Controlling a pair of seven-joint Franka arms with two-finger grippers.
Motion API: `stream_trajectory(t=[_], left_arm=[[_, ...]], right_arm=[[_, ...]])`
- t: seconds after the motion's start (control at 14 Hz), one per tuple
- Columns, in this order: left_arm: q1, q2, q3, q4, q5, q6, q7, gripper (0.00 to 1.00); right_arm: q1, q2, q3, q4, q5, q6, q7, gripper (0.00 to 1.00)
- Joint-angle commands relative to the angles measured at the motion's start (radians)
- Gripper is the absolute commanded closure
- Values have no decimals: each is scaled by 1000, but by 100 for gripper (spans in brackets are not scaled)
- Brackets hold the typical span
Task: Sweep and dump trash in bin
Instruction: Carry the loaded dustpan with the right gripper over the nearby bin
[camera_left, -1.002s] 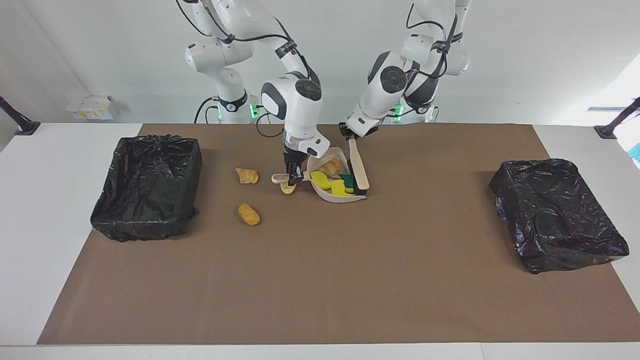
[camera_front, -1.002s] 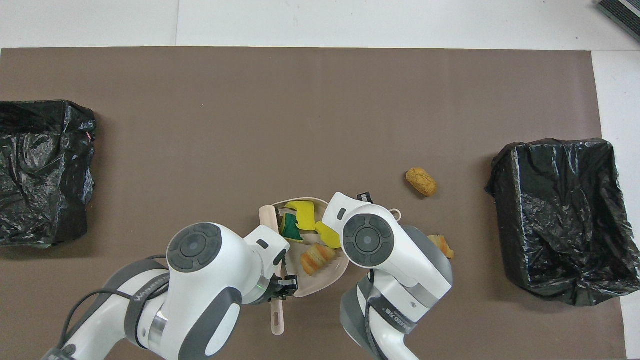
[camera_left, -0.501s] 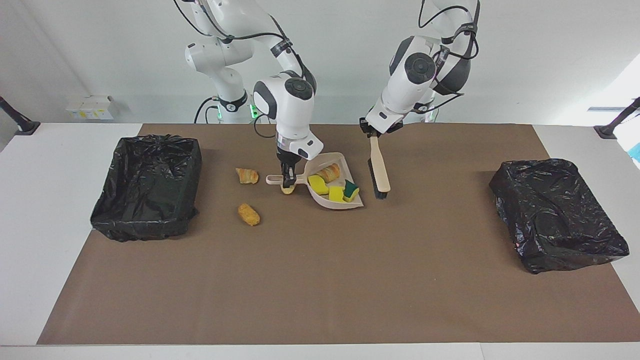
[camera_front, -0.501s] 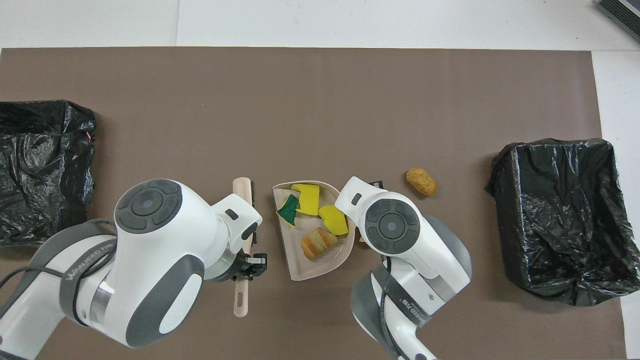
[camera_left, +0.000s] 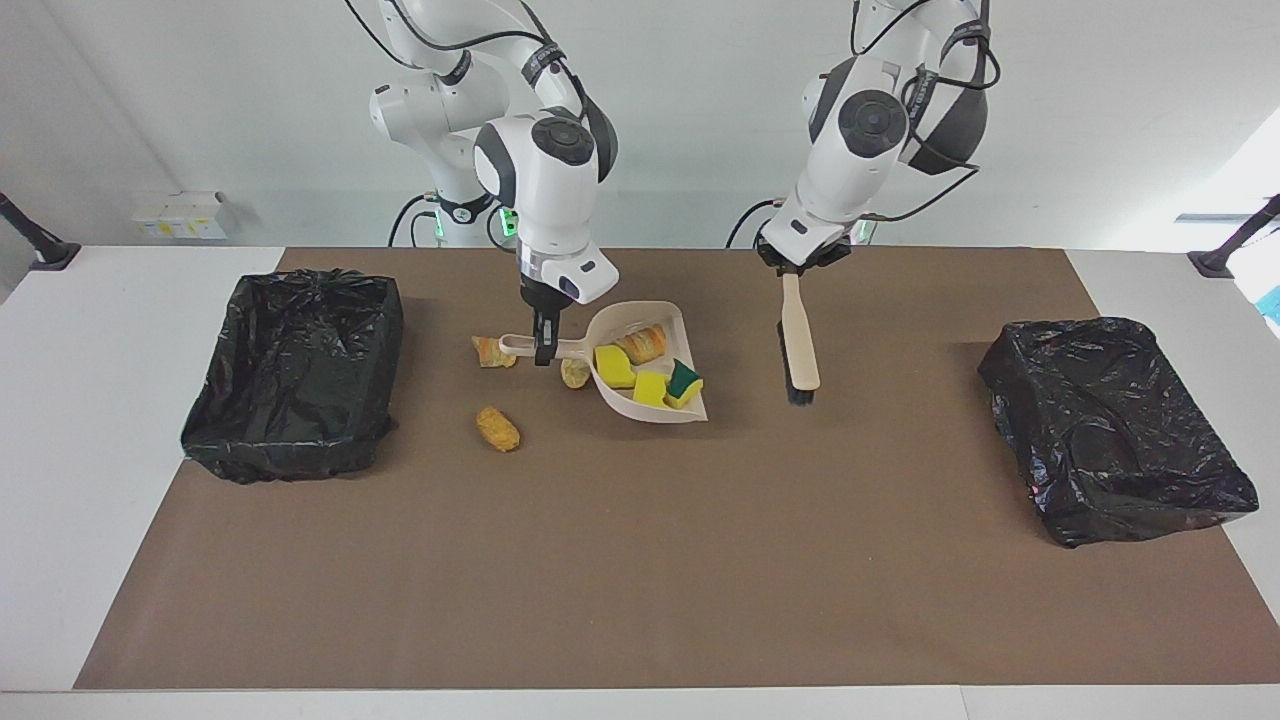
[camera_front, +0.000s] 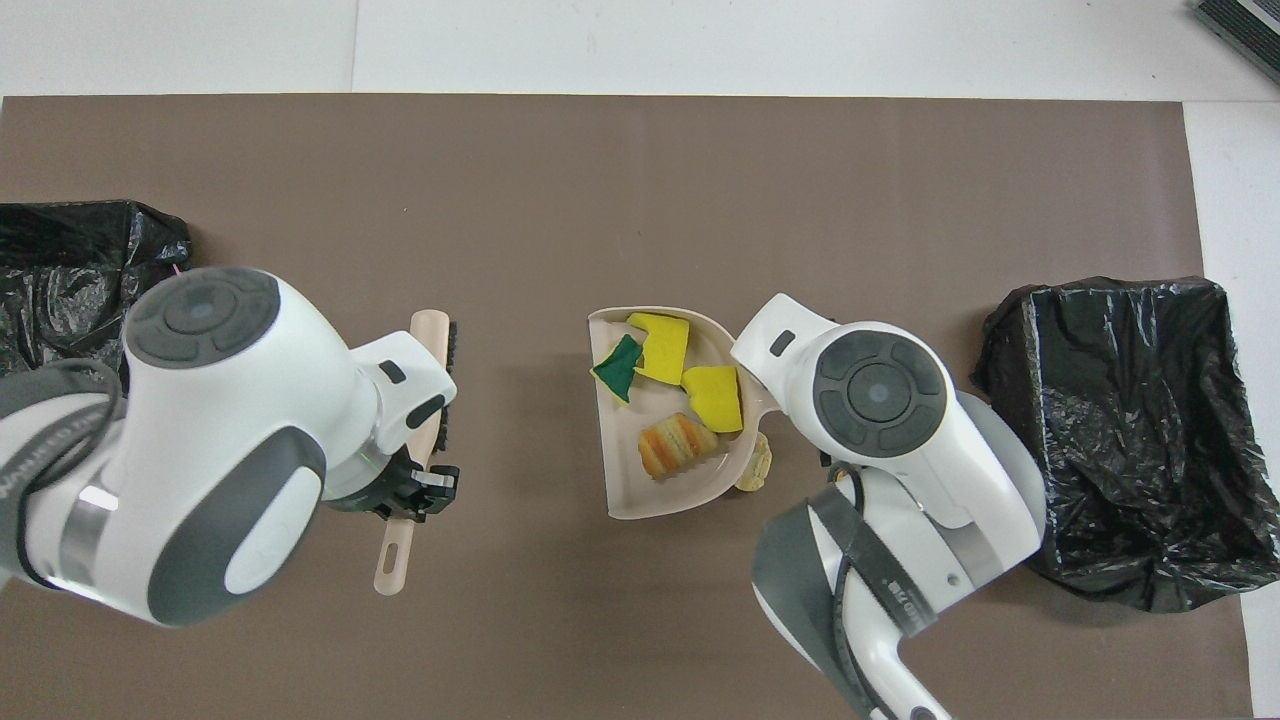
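Note:
My right gripper is shut on the handle of the beige dustpan and holds it well above the mat. In the pan lie two yellow sponge chunks, a green-topped one and a striped pastry piece. Three tan trash pieces lie on the mat: one beside the pan, one under the handle's end, one farther from the robots. My left gripper is shut on the beige brush, raised toward the left arm's end.
A black-lined bin stands at the right arm's end of the brown mat and shows in the overhead view. A second black-lined bin stands at the left arm's end.
The brush has come out of the dustpan and moved up toward the left arm's end. The right gripper has lifted the dustpan and carried it a little toward the right arm's end.

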Motion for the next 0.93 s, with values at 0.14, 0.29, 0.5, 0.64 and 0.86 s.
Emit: stream_trajectory(t=[0.14,0.29,0.5,0.64,0.86], left_arm=[[77,116,-10,128,40,13,59,100],[114,129,-10,139,63,8,62,100],[205,115,-11,92,78,54,230,100],[226,66,-10,-8,78,132,276,100],[217,63,-11,-111,78,269,281,100]], right_arm=[[-179,-35,4,74,88,-70,-176,100],[-265,-55,4,74,90,-75,-242,100],[-389,-59,2,80,90,-77,-381,100],[-495,-59,1,79,90,-81,-515,100],[-657,-61,-2,80,88,-67,-733,100]])
